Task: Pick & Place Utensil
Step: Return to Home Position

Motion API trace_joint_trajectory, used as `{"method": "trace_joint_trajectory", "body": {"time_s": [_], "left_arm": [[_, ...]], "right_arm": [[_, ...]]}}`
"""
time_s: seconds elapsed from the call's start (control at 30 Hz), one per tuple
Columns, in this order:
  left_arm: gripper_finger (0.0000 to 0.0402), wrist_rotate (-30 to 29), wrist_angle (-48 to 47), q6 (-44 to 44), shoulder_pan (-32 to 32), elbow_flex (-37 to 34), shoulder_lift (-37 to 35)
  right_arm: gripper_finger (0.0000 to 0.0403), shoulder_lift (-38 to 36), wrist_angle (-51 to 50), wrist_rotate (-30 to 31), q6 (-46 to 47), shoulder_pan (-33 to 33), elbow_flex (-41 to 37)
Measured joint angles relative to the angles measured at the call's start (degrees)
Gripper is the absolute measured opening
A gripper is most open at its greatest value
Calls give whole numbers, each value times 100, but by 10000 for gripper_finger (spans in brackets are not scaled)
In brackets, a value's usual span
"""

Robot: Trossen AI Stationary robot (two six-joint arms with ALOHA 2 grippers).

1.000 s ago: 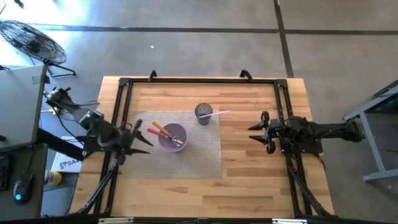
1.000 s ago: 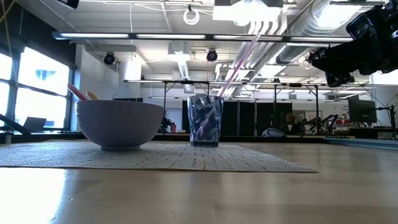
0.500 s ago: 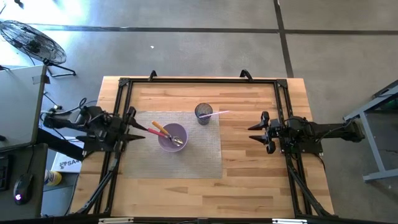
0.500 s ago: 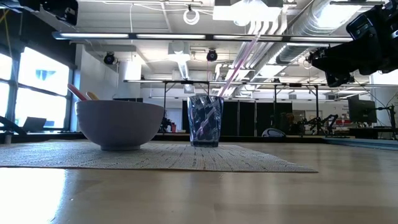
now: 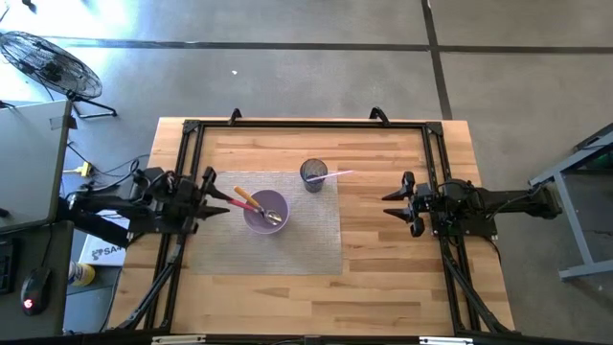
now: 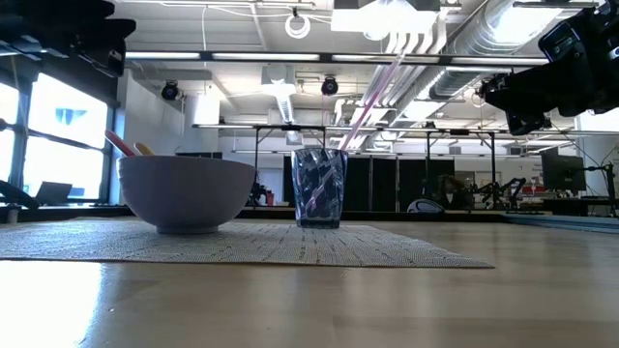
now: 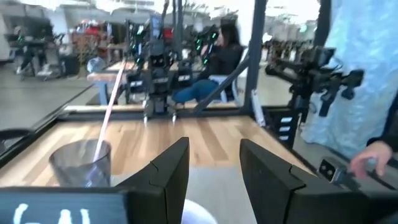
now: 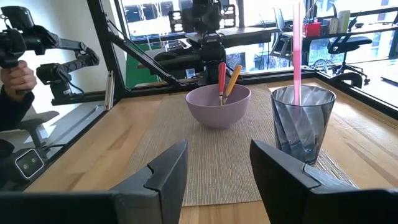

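Note:
A lilac bowl (image 5: 266, 211) stands on a grey woven mat (image 5: 292, 244). Utensils with a red handle (image 5: 237, 203) and an orange handle (image 5: 247, 198) lean in the bowl. Just beyond it, a dark clear cup (image 5: 313, 174) holds a long pink utensil (image 5: 337, 175) that leans over its rim. My left gripper (image 5: 222, 199) hovers open at the mat's left edge, facing the bowl; its wrist view shows the cup (image 7: 81, 163). My right gripper (image 5: 393, 205) waits open to the right of the mat and sees the bowl (image 8: 219, 104) and the cup (image 8: 303, 130).
A dark metal frame (image 5: 306, 125) runs around the wooden table top. Bare wood lies right of the mat and along the near edge. A person's hand (image 8: 15, 78) holds a control arm beyond the table's near side. A fan (image 5: 48, 62) stands on the floor.
My left arm has swung round and my left gripper has moved a little toward the far edge, now lined up level with the bowl. In the low view it shows lower than before. The right arm, bowl, cup and utensils have kept still.

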Motion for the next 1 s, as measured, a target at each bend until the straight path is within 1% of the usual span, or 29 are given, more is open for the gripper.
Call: {"method": "trace_joint_trajectory", "body": {"time_s": [0.1, 0.17, 0.3, 0.47, 0.73, 0.83, 1.0], "left_arm": [[140, 309, 387, -27, 104, -197, -40], [140, 412, 514, -47, 134, -345, -37], [140, 160, 598, -91, 121, -560, -37], [140, 138, 1047, -139, 121, -794, -37], [140, 100, 1175, -112, 121, -1050, -37], [140, 95, 1502, -44, 119, -1208, -31], [140, 84, 1407, 5, 119, -1213, -21]], "right_arm": [[168, 0, -1, 0, 0, 1, 0], [168, 0, -1, 1, -1, 1, 0], [168, 0, -1, 0, 0, 2, 0], [168, 0, -1, 0, -1, 1, -1], [168, 0, 0, 0, -1, 1, -2], [168, 0, 0, 0, -2, 0, -2], [168, 0, -1, 0, 0, 2, -2]]}}
